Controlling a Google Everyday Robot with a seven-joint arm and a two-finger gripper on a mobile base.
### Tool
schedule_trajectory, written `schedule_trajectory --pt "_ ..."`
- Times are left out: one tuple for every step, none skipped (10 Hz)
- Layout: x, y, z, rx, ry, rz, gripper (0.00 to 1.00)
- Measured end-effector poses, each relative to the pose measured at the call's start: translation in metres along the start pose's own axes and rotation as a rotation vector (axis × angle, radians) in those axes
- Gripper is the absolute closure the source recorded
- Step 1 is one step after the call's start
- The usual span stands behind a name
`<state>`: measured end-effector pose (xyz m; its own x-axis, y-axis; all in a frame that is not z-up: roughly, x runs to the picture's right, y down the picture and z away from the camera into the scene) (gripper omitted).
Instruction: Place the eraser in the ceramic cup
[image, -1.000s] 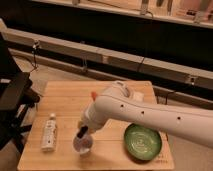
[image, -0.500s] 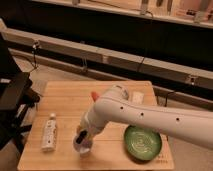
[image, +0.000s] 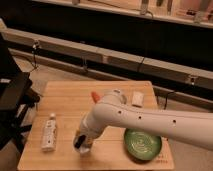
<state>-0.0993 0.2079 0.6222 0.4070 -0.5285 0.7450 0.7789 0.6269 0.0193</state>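
My gripper (image: 81, 141) hangs from the white arm at the front middle of the wooden table (image: 65, 105). It sits right over the small pale ceramic cup (image: 86, 149), which shows only as a pale rim beneath the dark gripper tip. A small white rectangular block (image: 137, 98), which looks like the eraser, lies at the back right of the table, well away from the gripper. I cannot see whether anything is held in the gripper.
A wide green ribbed dish (image: 143, 144) stands at the front right. A white bottle (image: 49, 132) lies at the front left. A small orange object (image: 94, 95) shows behind the arm. A dark chair (image: 12, 100) stands left of the table.
The gripper has moved down a little toward the cup, and the arm's elbow has shifted. The bottle and green dish have not moved.
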Motion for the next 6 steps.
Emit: schedule_trajectory --pt "-0.0017 0.0007 0.0031 -0.005 -0.002 -0.002 0.27" --pt "-0.0027 0.0015 0.006 -0.01 -0.003 -0.004 0.21" --pt "-0.0034 0.0022 0.0085 -0.013 -0.004 -0.005 0.2" --pt "-0.0032 0.003 0.0096 -0.016 -0.002 -0.004 0.2" --pt "-0.0027 0.0037 0.0099 -0.018 0.001 -0.003 0.2" --pt "-0.0023 0.0041 0.0096 -0.019 0.007 -0.002 0.2"
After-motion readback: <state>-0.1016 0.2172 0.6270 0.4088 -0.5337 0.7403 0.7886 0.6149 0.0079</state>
